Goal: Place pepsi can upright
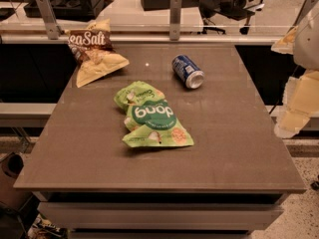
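The pepsi can [188, 70] is blue with white markings and a silver end. It lies on its side on the brown table [224, 148], toward the back and right of centre, with its silver end pointing to the front right. My gripper [295, 106] shows as pale cream parts at the right edge of the view, beyond the table's right edge. It is well to the right of the can and holds nothing that I can see.
A crumpled green snack bag [151, 116] lies in the middle of the table, front left of the can. A brown and cream "Sea Salt" chip bag [94, 51] lies at the back left. A rail with metal posts [175, 16] runs behind the table.
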`<state>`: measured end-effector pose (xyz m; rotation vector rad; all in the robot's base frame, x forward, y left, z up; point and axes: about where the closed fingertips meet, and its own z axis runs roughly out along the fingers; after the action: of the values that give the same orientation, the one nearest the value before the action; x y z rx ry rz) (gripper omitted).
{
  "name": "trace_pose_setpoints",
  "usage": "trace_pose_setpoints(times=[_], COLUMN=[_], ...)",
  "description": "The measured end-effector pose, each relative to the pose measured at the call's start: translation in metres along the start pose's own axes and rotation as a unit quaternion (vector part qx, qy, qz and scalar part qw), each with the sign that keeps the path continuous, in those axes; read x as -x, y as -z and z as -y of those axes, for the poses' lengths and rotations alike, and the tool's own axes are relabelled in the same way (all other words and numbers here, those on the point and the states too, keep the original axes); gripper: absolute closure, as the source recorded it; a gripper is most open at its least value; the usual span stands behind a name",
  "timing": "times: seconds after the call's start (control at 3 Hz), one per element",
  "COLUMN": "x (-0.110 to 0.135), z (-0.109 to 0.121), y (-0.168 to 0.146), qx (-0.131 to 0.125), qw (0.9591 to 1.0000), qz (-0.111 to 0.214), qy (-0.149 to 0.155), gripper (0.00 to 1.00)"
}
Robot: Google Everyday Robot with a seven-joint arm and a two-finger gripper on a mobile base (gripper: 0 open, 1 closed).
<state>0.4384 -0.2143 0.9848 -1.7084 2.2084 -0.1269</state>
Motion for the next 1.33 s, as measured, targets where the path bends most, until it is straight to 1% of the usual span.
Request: trace_pose_setpoints(times=[0.67,1.0,1.33], x=[0.001,0.002,0.008], z=[0.002,0.01,0.019], y=[0.002,0.005,0.011], qx=[-0.004,-0.008,-0.007], qw=[1.0,0.9994,0.9966], qz=[0.005,0.022,0.045], qy=[-0.005,-0.027,-0.069], gripper=[0.0,0.0,0.0])
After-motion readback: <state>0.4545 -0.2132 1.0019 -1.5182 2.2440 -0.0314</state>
